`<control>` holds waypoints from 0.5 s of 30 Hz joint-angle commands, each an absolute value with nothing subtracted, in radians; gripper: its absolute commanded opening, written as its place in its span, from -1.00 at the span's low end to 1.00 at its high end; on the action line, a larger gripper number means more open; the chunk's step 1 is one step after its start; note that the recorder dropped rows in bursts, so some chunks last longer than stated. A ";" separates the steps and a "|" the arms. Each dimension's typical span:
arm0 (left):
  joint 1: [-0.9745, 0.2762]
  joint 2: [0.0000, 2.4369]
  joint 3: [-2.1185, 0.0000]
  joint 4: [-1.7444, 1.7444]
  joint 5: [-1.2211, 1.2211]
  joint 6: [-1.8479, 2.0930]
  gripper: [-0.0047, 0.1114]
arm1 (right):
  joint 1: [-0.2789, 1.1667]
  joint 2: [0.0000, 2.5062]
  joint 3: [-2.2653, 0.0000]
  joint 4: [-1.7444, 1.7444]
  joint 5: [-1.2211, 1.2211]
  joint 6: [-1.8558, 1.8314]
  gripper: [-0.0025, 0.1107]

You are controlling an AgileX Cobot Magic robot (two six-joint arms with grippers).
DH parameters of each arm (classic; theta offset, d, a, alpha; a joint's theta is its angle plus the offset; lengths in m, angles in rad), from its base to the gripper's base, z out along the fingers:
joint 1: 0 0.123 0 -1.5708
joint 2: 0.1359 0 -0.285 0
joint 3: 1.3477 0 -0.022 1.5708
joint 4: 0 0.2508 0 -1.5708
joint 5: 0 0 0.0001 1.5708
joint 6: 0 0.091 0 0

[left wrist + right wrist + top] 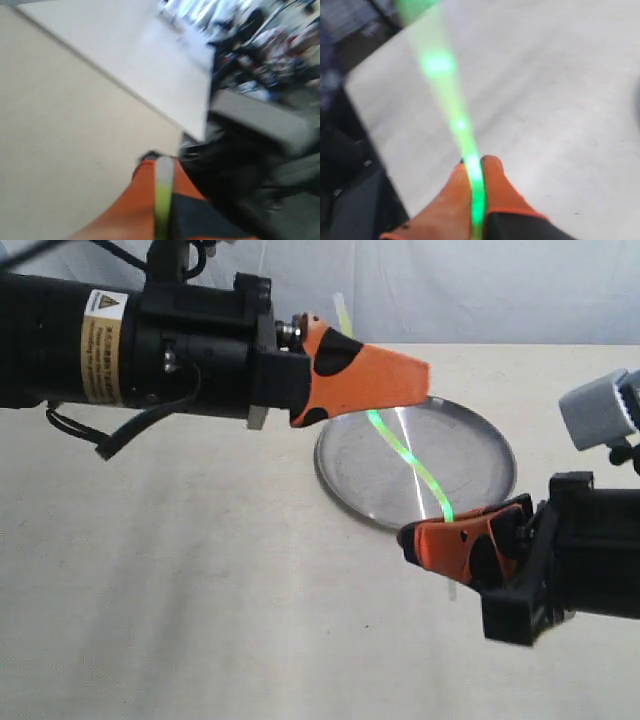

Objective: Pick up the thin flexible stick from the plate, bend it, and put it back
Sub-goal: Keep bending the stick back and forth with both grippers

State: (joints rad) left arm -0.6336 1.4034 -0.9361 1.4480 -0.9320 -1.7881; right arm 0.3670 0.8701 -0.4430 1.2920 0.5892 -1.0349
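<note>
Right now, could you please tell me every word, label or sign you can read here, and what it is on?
Warning label on the left arm: a yellow triangle sign at one end; its print is too small to read.
No other text shows in any view.

Stuck on the black cylindrical housing of the left arm [40, 340], a pale rectangular sticker [103, 348] headed by a yellow triangular warning sign [105, 306]; lines of dark print beneath it, too small to read. Nothing legible in either wrist view.
</note>
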 commanded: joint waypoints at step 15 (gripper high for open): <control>-0.660 1.423 -0.942 1.744 -0.754 -1.905 -0.92 | 0.462 0.941 -0.524 1.614 0.683 -1.291 -0.97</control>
